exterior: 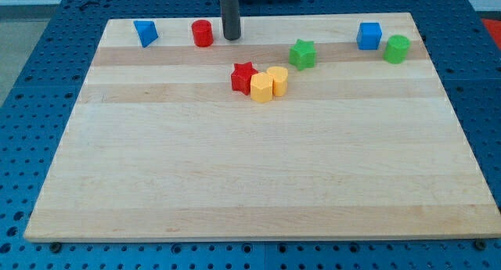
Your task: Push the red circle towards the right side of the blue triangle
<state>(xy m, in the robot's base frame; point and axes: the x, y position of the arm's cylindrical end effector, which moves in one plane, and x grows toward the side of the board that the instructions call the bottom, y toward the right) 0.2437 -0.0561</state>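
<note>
The red circle [203, 33] stands near the view's top, left of centre. The blue triangle [145, 32] stands to its left, with a gap of about one block width between them. My tip [232, 37] is at the lower end of the dark rod, just to the right of the red circle, close to it but with a thin gap showing.
A red star [243, 77] and two yellow blocks [261, 88] [277, 80] cluster at the board's upper middle. A green star [302, 54] stands right of them. A blue cube [369, 35] and a green cylinder [397, 48] stand at the top right. The wooden board [258, 184] lies on a blue pegboard.
</note>
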